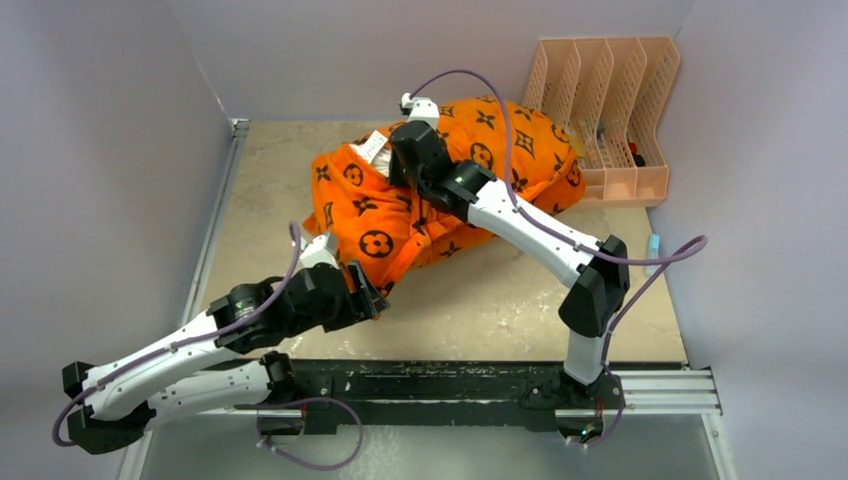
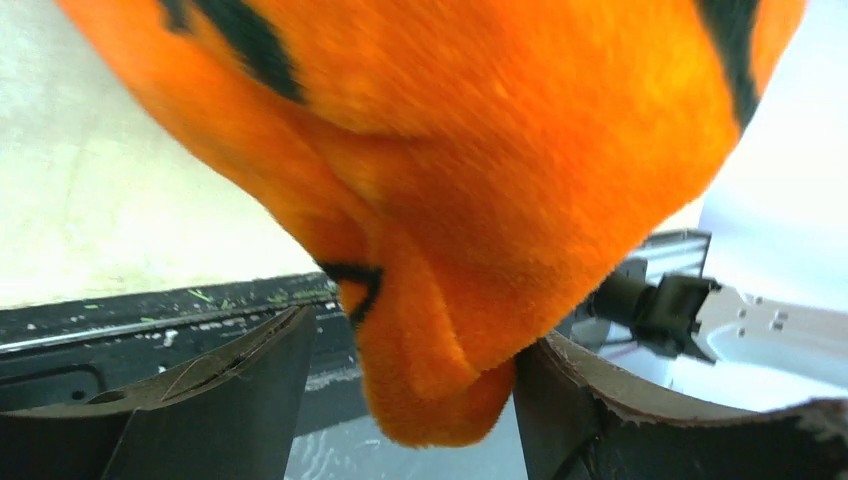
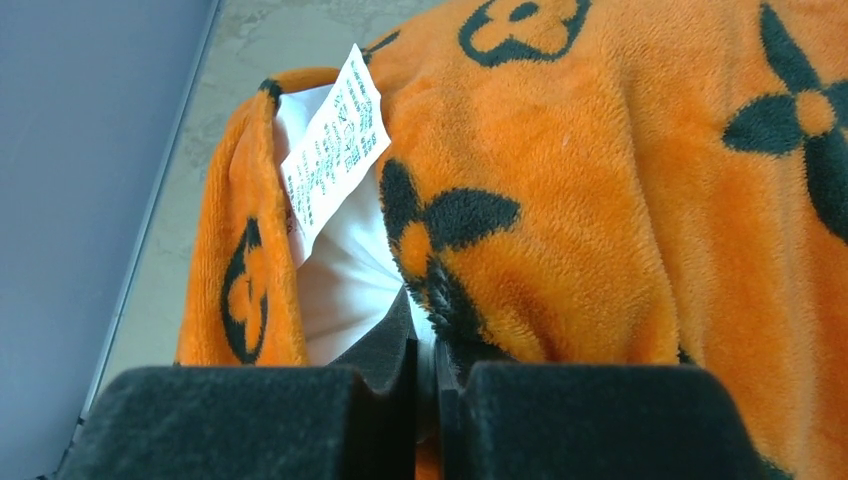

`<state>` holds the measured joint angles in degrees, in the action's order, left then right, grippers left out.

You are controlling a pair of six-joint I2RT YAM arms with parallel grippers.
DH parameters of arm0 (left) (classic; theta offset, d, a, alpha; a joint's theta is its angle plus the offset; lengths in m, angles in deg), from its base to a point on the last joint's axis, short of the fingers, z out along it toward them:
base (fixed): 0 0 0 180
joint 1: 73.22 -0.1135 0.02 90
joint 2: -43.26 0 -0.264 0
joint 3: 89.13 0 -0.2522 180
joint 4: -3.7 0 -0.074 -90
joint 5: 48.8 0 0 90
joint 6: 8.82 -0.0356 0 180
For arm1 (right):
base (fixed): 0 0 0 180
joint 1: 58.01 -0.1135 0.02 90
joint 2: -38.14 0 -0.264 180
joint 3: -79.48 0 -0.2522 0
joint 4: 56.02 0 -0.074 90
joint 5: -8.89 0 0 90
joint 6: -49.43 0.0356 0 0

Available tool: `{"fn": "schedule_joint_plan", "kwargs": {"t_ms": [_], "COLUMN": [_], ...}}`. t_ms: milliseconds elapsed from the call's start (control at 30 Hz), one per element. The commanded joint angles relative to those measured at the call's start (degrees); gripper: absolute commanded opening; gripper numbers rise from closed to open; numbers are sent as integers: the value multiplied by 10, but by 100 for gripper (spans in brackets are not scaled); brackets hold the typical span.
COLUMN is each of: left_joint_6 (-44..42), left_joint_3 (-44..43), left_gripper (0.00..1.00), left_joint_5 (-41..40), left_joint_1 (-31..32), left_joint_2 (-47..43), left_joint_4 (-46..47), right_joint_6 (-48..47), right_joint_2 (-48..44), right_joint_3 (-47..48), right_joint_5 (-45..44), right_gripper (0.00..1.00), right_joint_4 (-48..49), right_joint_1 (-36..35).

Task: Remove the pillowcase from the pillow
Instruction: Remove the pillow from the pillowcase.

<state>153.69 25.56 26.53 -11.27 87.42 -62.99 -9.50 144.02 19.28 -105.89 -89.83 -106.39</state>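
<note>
Pale lilac walls on three sides of a beige marbled bench [image 1: 500, 300]. Toward the far middle of it: orange case [image 1: 370, 215], humped and creased, with the pillow [image 3: 345, 270] inside, white showing only at the open mouth beside a printed label [image 3: 335, 145].

Probably light, floppy and plush. Likely to bunch and stretch rather than slide off cleanly, and may drag on the stuffing. Soft and squashy underneath, so no firm edge to push against. Best taken at a loose corner or the mouth hem for the case, and at the bared white cloth for the pillow.

Right pincer [image 3: 428, 400] closed tight at that mouth, apparently nipping a fold of white pillow; hard to say whether orange hem is caught too. Left pincer [image 2: 415, 335] at the near corner, jaws apart, an orange corner hanging between them and brushing one finger, not clamped.

Hidden: nearly all of the pillow, part of the case's top under the right arm, and the near corner under the left wrist in the top view. Both wrist views too close to show the case whole.

Peach rack [image 1: 610, 110] in the far right corner, just beside the case; touching or not, cannot tell.
</note>
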Motion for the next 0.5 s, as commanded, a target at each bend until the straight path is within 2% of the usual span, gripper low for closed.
{"fn": "schedule_joint_plan", "kwargs": {"t_ms": [0,100,167,200,267,333,400,467], "left_joint_6": [30,21,-1,-14,-38,-8,31,61], "left_joint_3": [-8,-6,-3,3,41,91,162,210], "left_gripper": [70,70,64,55,24,0,0,0], "left_joint_5": [-120,-127,-103,-81,-20,11,53,57], "left_joint_1": [3,2,2,3,2,2,3,3], "left_joint_2": [-36,-40,-22,-10,12,19,-7,-54], "left_joint_4": [-2,49,88,108,150,168,222,243], "right_joint_6": [-1,9,16,17,9,-11,-37,-63], "right_joint_2": [-77,-99,-110,-112,-110,-100,-79,-54], "right_joint_3": [-5,-40,-56,-59,-46,-6,72,141], "right_joint_5": [-76,-77,-72,-70,-62,-45,-40,-43], "right_gripper": [0,0,0,0,0,0,0,0], "right_joint_4": [78,86,90,92,92,79,55,22], "right_joint_1": [17,15,15,15,15,15,15,15]}}
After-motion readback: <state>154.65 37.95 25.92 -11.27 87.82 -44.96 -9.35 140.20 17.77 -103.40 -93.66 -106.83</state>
